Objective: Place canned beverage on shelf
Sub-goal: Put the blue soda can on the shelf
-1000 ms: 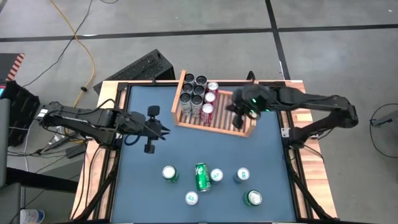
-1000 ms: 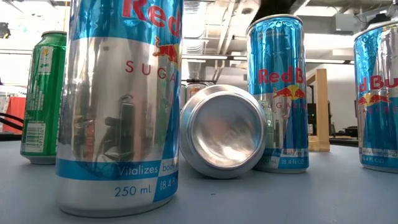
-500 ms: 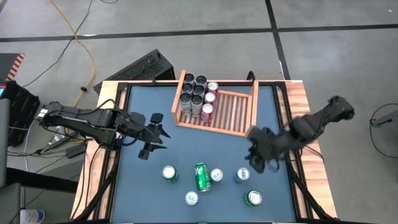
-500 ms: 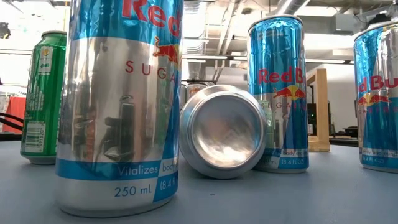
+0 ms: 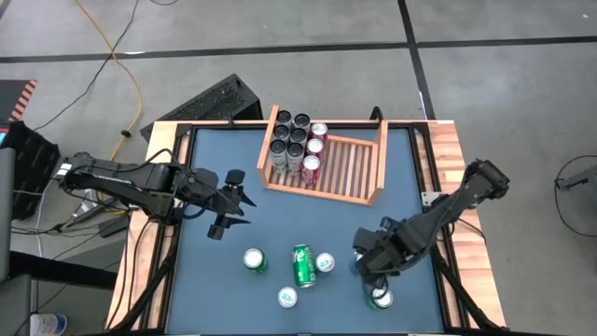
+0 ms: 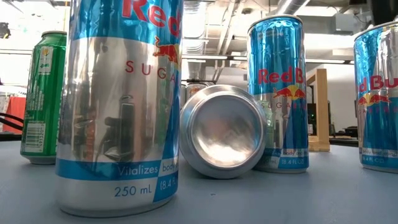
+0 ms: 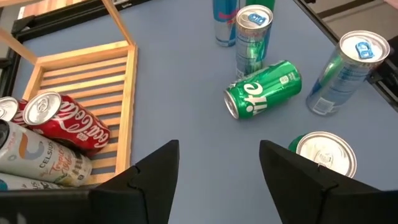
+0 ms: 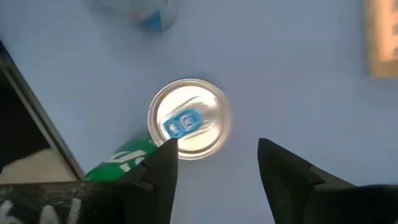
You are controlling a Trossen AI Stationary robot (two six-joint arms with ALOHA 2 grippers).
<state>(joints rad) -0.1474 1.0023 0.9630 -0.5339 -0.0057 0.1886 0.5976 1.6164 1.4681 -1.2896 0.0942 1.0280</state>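
You've got nine cans [image 5: 297, 145] packed at the left end of the shelf [image 5: 347, 168] by the table's [image 5: 308, 219] back edge, six loose near the front. Both grippers, left [image 5: 224, 203] and right [image 5: 375, 273], gape, holding nothing.

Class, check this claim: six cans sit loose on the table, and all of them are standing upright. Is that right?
Not quite. Six loose cans is right, but the green can lies on its side; the high view shows it, and the left wrist view confirms. The other five stand upright on the table.
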